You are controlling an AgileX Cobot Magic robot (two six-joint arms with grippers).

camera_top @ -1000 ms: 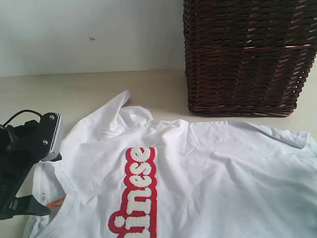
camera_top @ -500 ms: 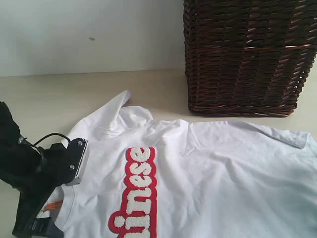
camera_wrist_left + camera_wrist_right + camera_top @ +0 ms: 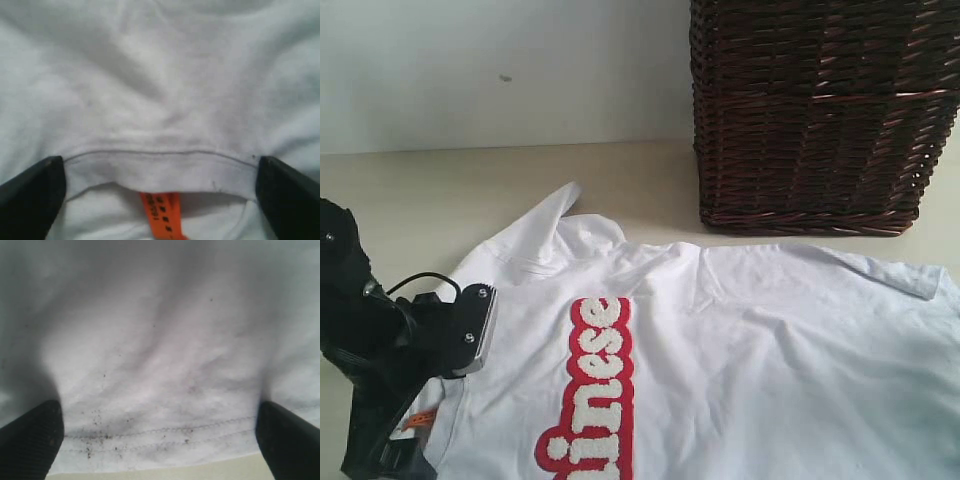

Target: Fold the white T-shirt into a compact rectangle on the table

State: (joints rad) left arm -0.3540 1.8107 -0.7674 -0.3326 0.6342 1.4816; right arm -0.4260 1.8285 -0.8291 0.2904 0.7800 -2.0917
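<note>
Left gripper (image 3: 160, 197): jaws spread wide, nothing clamped. The soft white cotton short-sleeved T-shirt (image 3: 750, 340) lies flat right under it. The collar seam (image 3: 160, 152) spans the gap between both black fingers (image 3: 30, 197), and a small orange neck tag (image 3: 162, 212) sits midway between them, just inside the collar. Can't tell if the fingertips touch the cloth.

In the exterior view, the left gripper is at the shirt's neck end. The fuzzy white lettering outlined in red (image 3: 600, 390) runs down the chest just beside it. One sleeve (image 3: 555, 215) sticks out past it, toward the wall.

Right gripper (image 3: 160, 440): jaws also wide, empty, out of the exterior view. It sits over a stitched hem (image 3: 165, 432) of the shirt. The fabric between its fingers is wrinkled with small dark specks (image 3: 95, 420). A strip of the pale cream matte table (image 3: 200, 472) shows just past the hem.

The dark brown wicker basket (image 3: 820, 110) stands on the table well apart from the left gripper, close to the shirt's far edge.
</note>
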